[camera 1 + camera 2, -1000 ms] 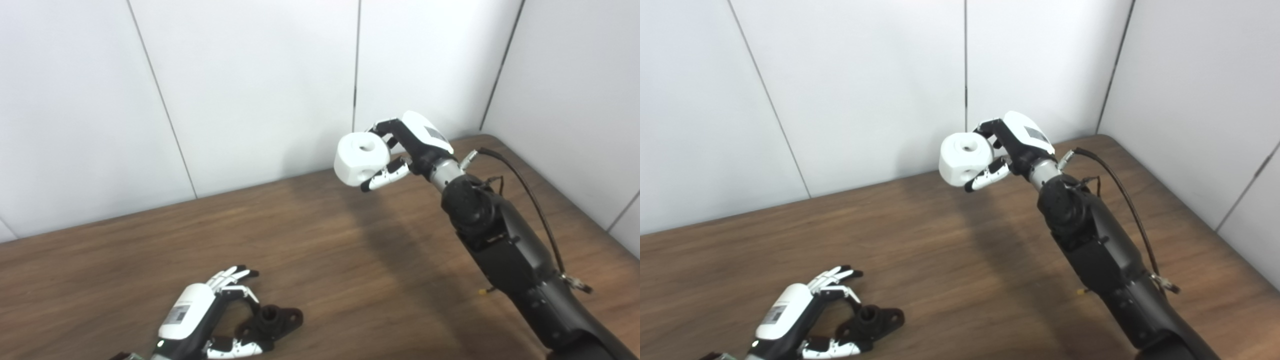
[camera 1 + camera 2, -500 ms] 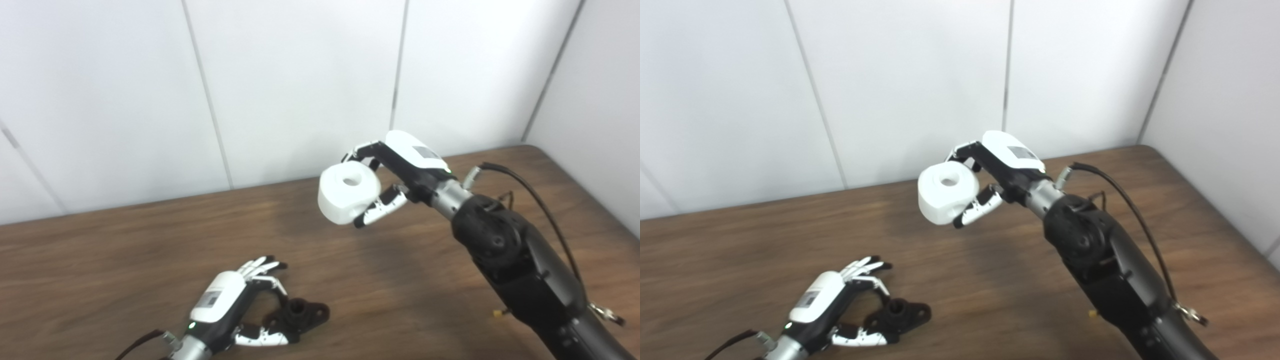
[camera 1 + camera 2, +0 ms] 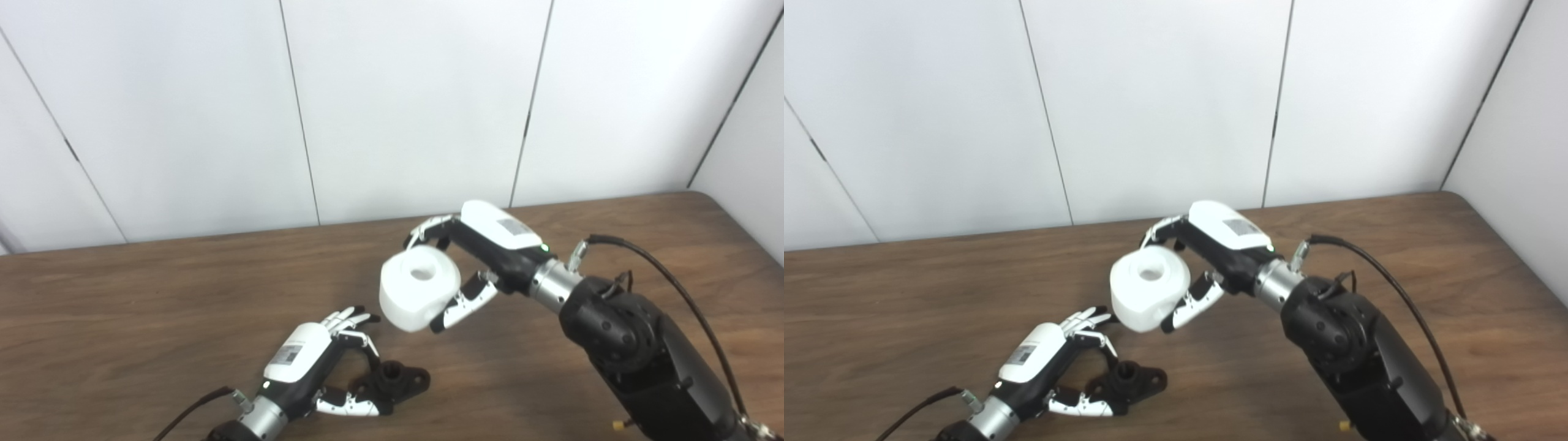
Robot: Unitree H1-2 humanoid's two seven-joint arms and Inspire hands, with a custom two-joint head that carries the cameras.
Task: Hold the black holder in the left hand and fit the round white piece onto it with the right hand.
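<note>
The black holder (image 3: 397,383) lies on the wooden table (image 3: 122,318) at the front, its short post pointing up. My left hand (image 3: 304,360) rests beside it on the left. Its fingers arch over the holder and its thumb lies at the holder's near side, in a closed grip. My right hand (image 3: 490,245) is shut on the round white piece (image 3: 419,295), which has a hole in its top. It holds the piece in the air, just above and right of the left hand's fingertips. Both also show in the right eye view: holder (image 3: 1131,383), white piece (image 3: 1149,293).
White wall panels (image 3: 398,104) stand along the table's far edge and right side. A black cable (image 3: 667,288) loops off my right forearm. The table's right edge runs near the right wall.
The camera has swung, shifting the whole picture. My right hand has carried the white piece down and to the left, close to the left hand. The left hand and holder have kept their places.
</note>
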